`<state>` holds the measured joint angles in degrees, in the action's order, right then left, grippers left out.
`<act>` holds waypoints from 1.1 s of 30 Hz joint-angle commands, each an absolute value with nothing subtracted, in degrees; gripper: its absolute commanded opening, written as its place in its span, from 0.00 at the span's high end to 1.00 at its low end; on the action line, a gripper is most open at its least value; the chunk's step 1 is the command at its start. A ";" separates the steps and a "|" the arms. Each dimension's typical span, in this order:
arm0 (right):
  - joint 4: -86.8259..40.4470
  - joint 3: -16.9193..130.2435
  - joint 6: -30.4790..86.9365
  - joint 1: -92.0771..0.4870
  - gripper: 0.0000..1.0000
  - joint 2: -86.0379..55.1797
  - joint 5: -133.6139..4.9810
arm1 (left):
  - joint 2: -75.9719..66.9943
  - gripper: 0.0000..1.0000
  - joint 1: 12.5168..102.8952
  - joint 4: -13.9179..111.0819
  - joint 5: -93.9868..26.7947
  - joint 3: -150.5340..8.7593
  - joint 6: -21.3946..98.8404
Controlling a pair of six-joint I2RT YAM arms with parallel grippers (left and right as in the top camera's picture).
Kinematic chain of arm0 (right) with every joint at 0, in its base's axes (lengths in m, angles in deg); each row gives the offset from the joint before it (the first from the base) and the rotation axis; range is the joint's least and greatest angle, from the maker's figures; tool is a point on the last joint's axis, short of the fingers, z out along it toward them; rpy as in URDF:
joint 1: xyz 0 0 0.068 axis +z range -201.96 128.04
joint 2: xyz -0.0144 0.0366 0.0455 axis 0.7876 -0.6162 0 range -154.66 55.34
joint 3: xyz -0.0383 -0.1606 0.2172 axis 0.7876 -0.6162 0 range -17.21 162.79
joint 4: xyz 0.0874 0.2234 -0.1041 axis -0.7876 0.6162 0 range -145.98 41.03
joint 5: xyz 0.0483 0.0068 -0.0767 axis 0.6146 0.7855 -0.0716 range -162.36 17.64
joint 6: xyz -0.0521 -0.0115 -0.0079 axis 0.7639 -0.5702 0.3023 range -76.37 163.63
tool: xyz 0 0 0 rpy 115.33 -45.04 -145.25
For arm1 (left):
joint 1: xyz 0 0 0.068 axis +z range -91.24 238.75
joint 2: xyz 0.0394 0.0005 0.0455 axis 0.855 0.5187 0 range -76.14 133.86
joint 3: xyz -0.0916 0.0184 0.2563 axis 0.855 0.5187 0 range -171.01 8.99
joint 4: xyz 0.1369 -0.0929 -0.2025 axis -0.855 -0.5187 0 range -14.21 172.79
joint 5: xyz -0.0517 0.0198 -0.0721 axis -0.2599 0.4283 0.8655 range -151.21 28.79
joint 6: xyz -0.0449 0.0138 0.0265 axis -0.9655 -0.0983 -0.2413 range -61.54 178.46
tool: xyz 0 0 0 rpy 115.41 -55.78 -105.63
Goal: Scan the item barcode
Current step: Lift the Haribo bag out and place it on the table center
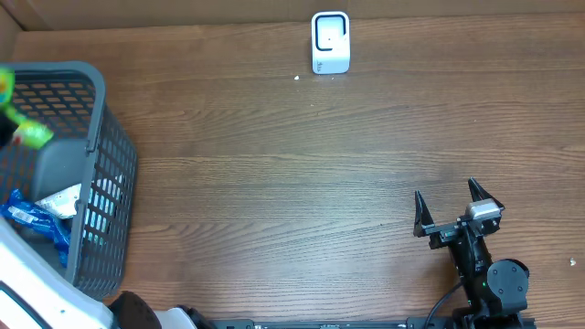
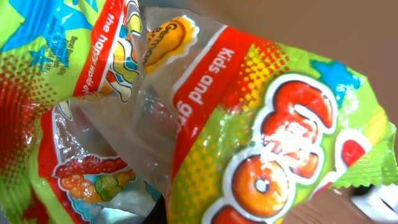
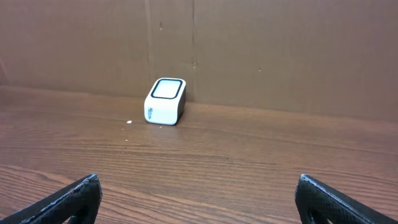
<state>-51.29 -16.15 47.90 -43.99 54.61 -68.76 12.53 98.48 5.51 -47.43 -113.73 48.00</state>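
Note:
The item is a green, red and orange candy bag [image 2: 261, 143] that fills the left wrist view, crumpled, with its clear window toward the camera. No barcode shows on it. In the overhead view the bag [image 1: 30, 135] hangs over the basket's far left. My left gripper is shut on the candy bag, its fingers hidden behind the wrapper. The white scanner [image 1: 330, 42] stands at the table's back centre, and also shows in the right wrist view [image 3: 165, 101]. My right gripper [image 1: 450, 208] rests open near the front right, facing the scanner, nothing between its fingers [image 3: 199, 199].
A grey mesh basket [image 1: 101, 183] stands at the left edge, holding a blue packet [image 1: 27, 217] and a white packet [image 1: 59, 199]. A cardboard wall runs along the back behind the scanner. Wooden tabletop lies between the basket and the right arm.

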 commanded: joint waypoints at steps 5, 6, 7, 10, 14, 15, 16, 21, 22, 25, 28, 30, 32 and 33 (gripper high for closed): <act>-51.55 -16.77 47.99 -43.62 0.00 55.18 -69.11 | 10.01 0.96 79.92 1.91 -45.27 -122.27 49.75; -51.55 -16.77 47.99 -43.62 0.00 55.18 -69.11 | 10.30 0.96 77.34 0.77 -45.70 -121.99 49.01; -51.55 -16.77 47.97 -43.62 0.00 55.18 -69.11 | 10.56 0.96 74.70 -0.50 -46.82 -121.57 47.91; -51.55 -16.77 47.99 -43.62 0.00 55.18 -69.11 | 11.78 0.96 66.77 -4.58 -52.13 -118.54 43.91; -51.55 -16.77 47.99 -43.62 0.00 55.18 -69.11 | 12.79 0.96 58.13 -5.04 -54.43 -111.04 39.85; -51.55 -16.77 47.97 -43.62 0.00 55.18 -69.11 | 12.99 0.96 55.79 -3.91 -54.64 -108.31 38.80; -51.55 -16.77 47.99 -43.62 0.00 55.18 -69.11 | 13.07 0.96 53.89 -2.68 -55.21 -105.92 37.55; -51.55 -16.77 47.99 -43.62 0.00 55.18 -69.11 | 14.89 0.96 45.54 5.80 -60.72 -93.73 30.78; -51.55 -16.77 47.97 -43.62 0.00 55.18 -69.11 | 15.61 0.96 44.54 7.63 -61.88 -91.54 29.58; -51.55 -16.77 47.99 -43.62 0.00 55.18 -69.11 | 17.95 0.96 42.90 13.47 -62.29 -86.41 27.59; -51.55 -16.77 47.97 -43.62 0.00 55.18 -69.11 | 21.29 0.96 41.70 19.94 -62.27 -82.67 26.38; -51.55 -16.77 47.97 -43.62 0.00 55.18 -69.11 | 23.50 0.96 40.97 23.30 -62.29 -81.31 25.10; -51.55 -16.77 47.99 -43.62 0.00 55.18 -69.11 | 26.25 0.96 40.25 25.84 -62.27 -80.96 24.31; -51.55 -16.77 47.97 -43.62 0.00 55.18 -69.11 | 27.48 0.96 39.90 26.76 -62.25 -80.96 23.91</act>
